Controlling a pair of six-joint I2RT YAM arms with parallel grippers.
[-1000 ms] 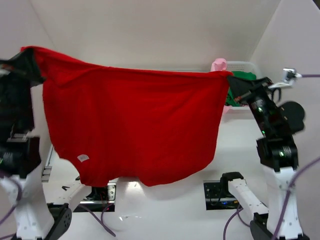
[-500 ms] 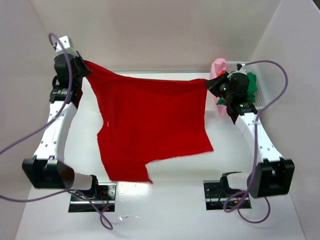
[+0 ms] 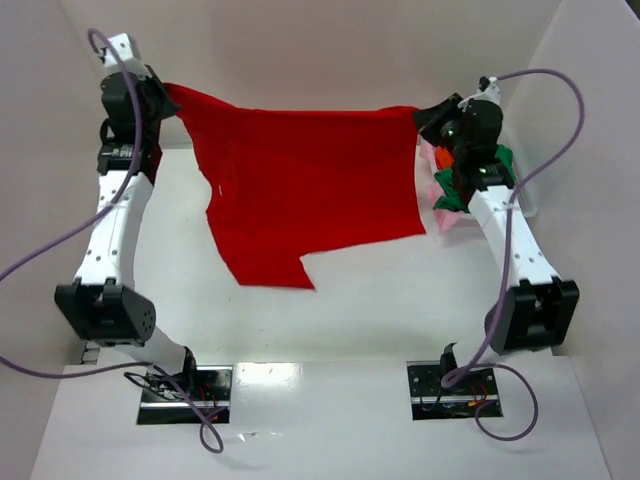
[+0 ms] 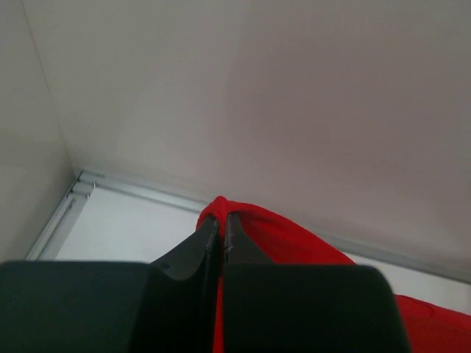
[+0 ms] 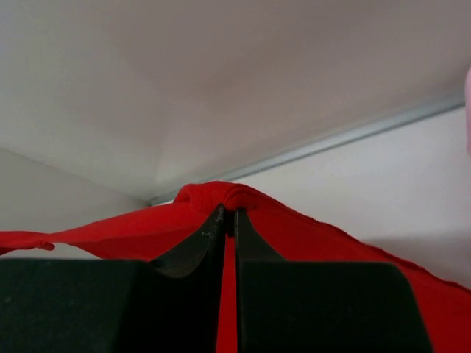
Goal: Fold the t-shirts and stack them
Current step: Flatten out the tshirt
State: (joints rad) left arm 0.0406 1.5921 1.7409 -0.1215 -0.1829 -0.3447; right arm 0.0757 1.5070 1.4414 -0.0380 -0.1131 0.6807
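Note:
The bright red t-shirt hangs spread between both arms at the back of the table, its lower edge trailing toward the middle. My left gripper is shut on its left top corner; the left wrist view shows red cloth pinched between the jaws. My right gripper is shut on the right top corner; red cloth bunches over its jaw tips. The dark green t-shirt and pale pink t-shirt lie behind the right arm. The orange one is not clearly seen.
White walls enclose the table at the back and sides. The white basket sits at the back right, mostly hidden behind the right arm. Two arm base plates sit at the near edge.
Both arms have carried the red t-shirt farther back and higher toward the rear wall. The shirt hangs stretched between them, and its lower edge has drawn back from the near side.

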